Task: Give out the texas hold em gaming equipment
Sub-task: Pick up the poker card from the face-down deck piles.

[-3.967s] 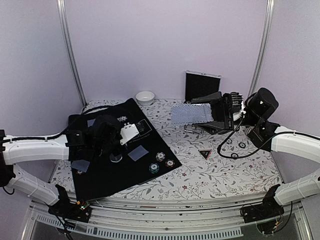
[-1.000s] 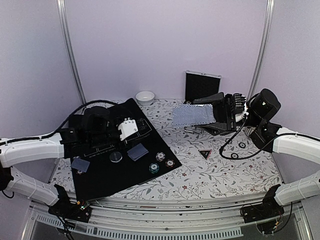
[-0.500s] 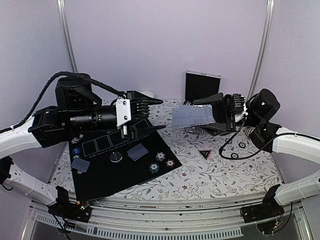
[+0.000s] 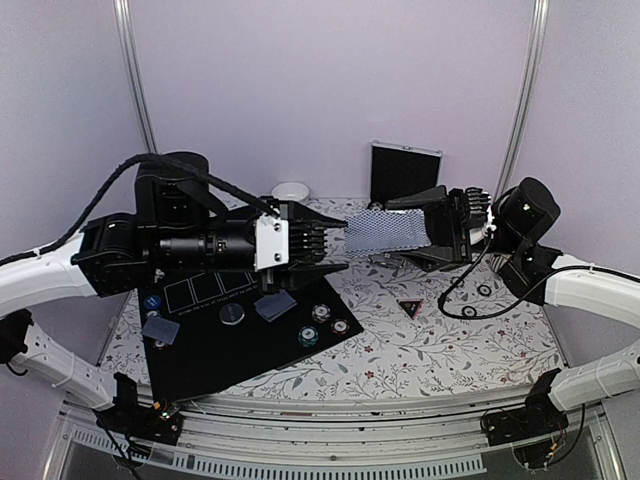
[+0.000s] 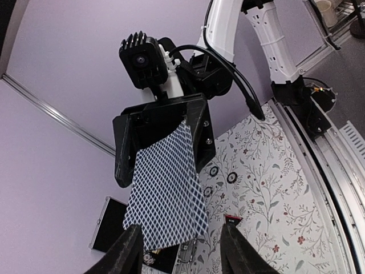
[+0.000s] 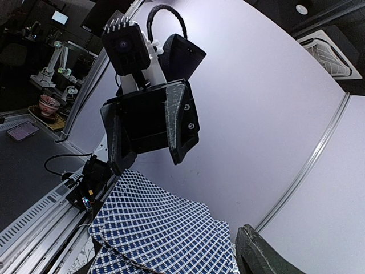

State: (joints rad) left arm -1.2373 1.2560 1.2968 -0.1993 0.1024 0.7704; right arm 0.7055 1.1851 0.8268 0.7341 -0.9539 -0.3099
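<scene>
Since the playing cards (image 4: 365, 230) clamped in the right gripper (image 4: 405, 232) look thin, slick and bendy, the part-open left gripper (image 4: 338, 246) should pinch their free edge flat; some may slide.

Nothing stands between the spread left gripper (image 4: 338, 246) and the near edge of the fan of playing cards (image 4: 385, 230) clamped in the right gripper (image 4: 425, 232). Poker chips (image 4: 320, 314) on the black mat (image 4: 200, 350) lie well below this line. The black case (image 4: 405, 172) stands behind the fan, by the wall
</scene>
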